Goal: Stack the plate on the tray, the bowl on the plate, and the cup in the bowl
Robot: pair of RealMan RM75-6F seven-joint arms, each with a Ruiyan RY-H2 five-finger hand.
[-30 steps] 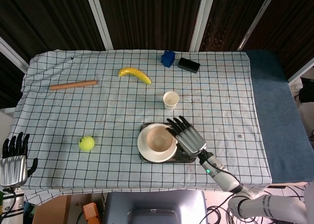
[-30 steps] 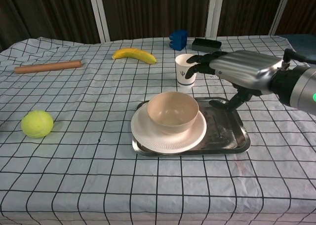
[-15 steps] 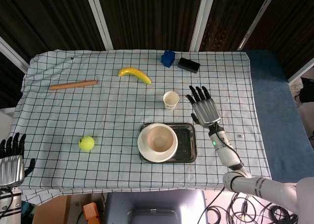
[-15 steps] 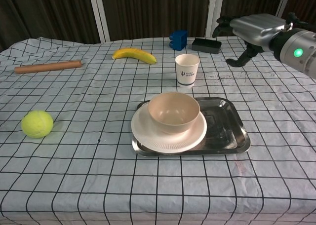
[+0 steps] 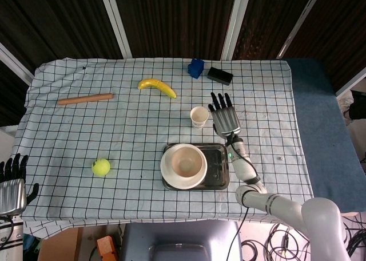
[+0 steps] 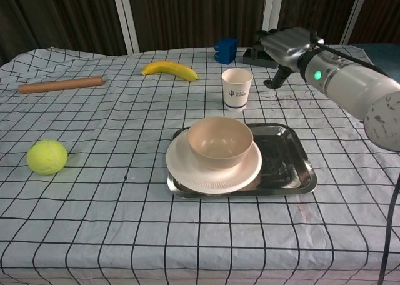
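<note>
A table covered in a pale blue cloth with a black grid (image 5: pixel 86 135) fills the head view. Toward 5 o'clock from the table's centre sits a rectangular, shiny metal tray (image 5: pixel 216 165) (image 6: pixel 284 163). On its left half rests a round white plate (image 5: pixel 167 170) (image 6: pixel 187 169) with a ribbed rim, and a smooth beige bowl (image 5: pixel 185 161) (image 6: pixel 219 141) sits upright on the plate, nothing inside it. The white paper cup (image 5: pixel 199 116) (image 6: pixel 237 89), with a small dark mark on its side, stands upright on the cloth at 12 o'clock from the tray, apart from it. The right hand (image 5: pixel 225 117) (image 6: pixel 286 42) hovers just beside the cup at its 3 o'clock, fingers straight and spread, holding nothing. The left hand (image 5: pixel 12 186) shows at the table's 8 o'clock corner, off the edge, fingers extended and empty.
</note>
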